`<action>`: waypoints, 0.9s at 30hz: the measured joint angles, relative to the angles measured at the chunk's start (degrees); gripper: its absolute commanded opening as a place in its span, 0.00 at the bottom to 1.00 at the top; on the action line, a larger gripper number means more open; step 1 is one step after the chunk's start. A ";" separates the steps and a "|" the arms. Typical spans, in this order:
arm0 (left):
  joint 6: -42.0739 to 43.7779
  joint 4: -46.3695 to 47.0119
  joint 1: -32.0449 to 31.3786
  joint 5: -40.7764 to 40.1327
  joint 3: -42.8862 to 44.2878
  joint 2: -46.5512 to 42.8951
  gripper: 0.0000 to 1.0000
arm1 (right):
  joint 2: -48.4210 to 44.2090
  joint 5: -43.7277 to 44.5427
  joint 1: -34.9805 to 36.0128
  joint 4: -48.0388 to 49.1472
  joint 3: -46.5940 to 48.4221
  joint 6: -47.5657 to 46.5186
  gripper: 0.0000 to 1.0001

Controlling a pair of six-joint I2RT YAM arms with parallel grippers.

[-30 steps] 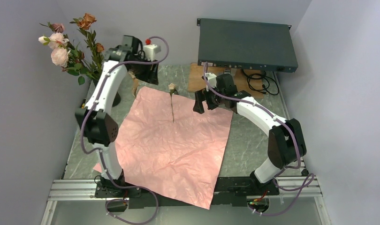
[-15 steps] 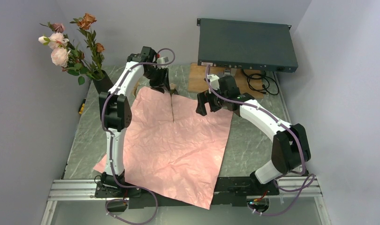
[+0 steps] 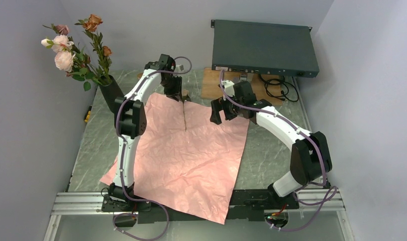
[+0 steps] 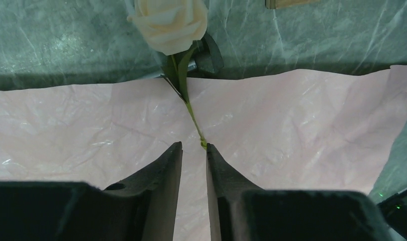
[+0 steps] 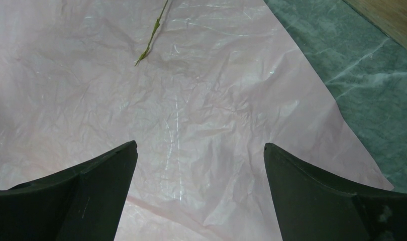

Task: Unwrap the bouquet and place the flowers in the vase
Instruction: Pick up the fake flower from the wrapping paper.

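A single cream rose (image 4: 169, 22) lies on the flat pink paper sheet (image 3: 186, 150), its head past the sheet's far edge. Its thin green stem (image 3: 185, 116) runs toward me. My left gripper (image 3: 180, 95) hangs low over the rose and leaves its head showing in the top view. In the left wrist view my left gripper (image 4: 194, 145) is open only a narrow gap, and the stem (image 4: 194, 118) meets the right fingertip (image 4: 211, 150). My right gripper (image 3: 217, 110) stands wide open over the sheet's far right part, holding nothing. The black vase (image 3: 110, 93) at the far left holds several flowers (image 3: 71, 52).
A dark grey rack box (image 3: 264, 47) sits at the back right on a wooden board (image 3: 214, 83), with black cables (image 3: 279, 89) beside it. Grey walls close in left and right. Green marble tabletop (image 5: 382, 75) borders the paper.
My left arm has moved a little right to the lone rose and dropped onto it, its jaws narrowing. The right arm has barely shifted.
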 measured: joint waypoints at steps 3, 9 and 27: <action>0.76 0.85 -0.66 -1.55 0.07 0.20 0.25 | 0.37 0.07 0.00 -0.17 0.42 -0.04 1.00; 1.31 2.21 -1.66 -4.52 3.30 2.95 0.25 | 1.16 0.09 0.00 -0.20 1.16 -0.02 1.00; 1.25 5.33 -3.52 -8.98 4.00 7.87 0.16 | 2.16 0.70 0.00 -0.17 2.23 0.00 1.00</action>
